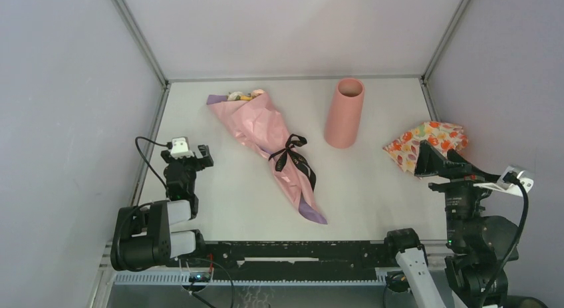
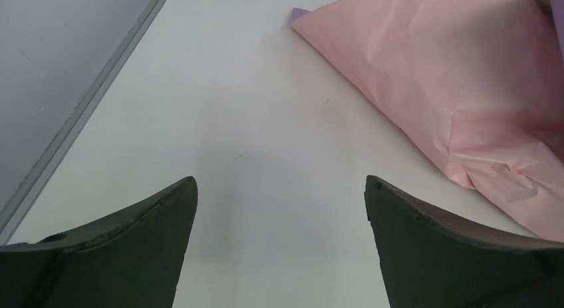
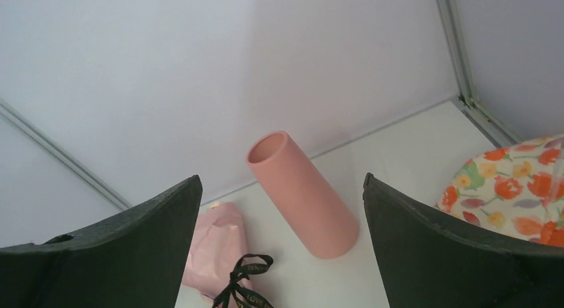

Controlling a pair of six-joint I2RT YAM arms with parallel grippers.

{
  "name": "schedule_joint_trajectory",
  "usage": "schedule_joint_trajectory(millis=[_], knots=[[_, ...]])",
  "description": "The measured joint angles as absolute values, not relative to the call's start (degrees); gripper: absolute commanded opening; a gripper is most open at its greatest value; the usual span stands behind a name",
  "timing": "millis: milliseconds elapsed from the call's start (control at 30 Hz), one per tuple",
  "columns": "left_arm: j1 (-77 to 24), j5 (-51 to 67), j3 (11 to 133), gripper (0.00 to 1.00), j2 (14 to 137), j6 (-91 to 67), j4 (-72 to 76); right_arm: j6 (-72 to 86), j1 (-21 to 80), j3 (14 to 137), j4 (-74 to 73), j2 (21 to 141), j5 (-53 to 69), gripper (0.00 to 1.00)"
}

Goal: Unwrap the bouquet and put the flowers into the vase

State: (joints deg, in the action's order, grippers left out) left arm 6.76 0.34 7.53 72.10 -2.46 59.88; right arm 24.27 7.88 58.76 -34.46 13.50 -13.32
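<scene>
**Top external view.** The bouquet point(image 1: 269, 145) lay flat on the white bench point(image 1: 379, 188), near its middle. It ran on a diagonal, with the wide end toward the far left and the narrow tip toward the near edge. Only this view showed its whole length. The flowers point(image 1: 243, 95) peeped out at the wide end, a black ribbon point(image 1: 290, 155) was tied round the pink paper, and purple paper point(image 1: 314, 213) showed at the tip. The vase point(image 1: 345, 113) stood upright to the right of the bouquet, apart from it, with its mouth up. A cloth bundle point(image 1: 435, 138) printed with orange flowers lay at the far right. The left claw point(image 1: 189, 156) was left of the bouquet, and the right claw point(image 1: 429, 160) was in front of the bundle. How far either claw stood apart could not be read here.

**Left wrist view.** The fingers point(image 2: 133, 235) were spread wide with nothing between them, above bare bench. Only a crinkled pink flank of the bouquet and a purple corner showed, at upper right.

**Right wrist view.** The fingers point(image 3: 439, 241) were likewise wide apart and held nothing. Between them appeared the vase, the ribbon's bow and the bouquet's pink paper. The bundle lay at the right edge.
</scene>
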Motion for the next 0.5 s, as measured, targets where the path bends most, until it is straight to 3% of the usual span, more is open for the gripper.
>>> schedule_joint_trajectory(millis=[167, 333, 500], knots=[[6.76, 0.34, 7.53, 1.0, 72.1, -2.44, 59.88, 24.12, 7.97, 59.96, -31.27, 15.59, -11.33, 1.0], [6.57, 0.12, 7.53, 1.0, 71.35, -2.35, 59.0, 24.12, 7.99, 63.05, -27.64, 25.91, -4.71, 1.0], [5.98, 0.19, 8.91, 1.0, 53.63, -2.66, 46.04, 24.16, 8.67, 65.21, -24.64, 36.73, 3.53, 1.0]])
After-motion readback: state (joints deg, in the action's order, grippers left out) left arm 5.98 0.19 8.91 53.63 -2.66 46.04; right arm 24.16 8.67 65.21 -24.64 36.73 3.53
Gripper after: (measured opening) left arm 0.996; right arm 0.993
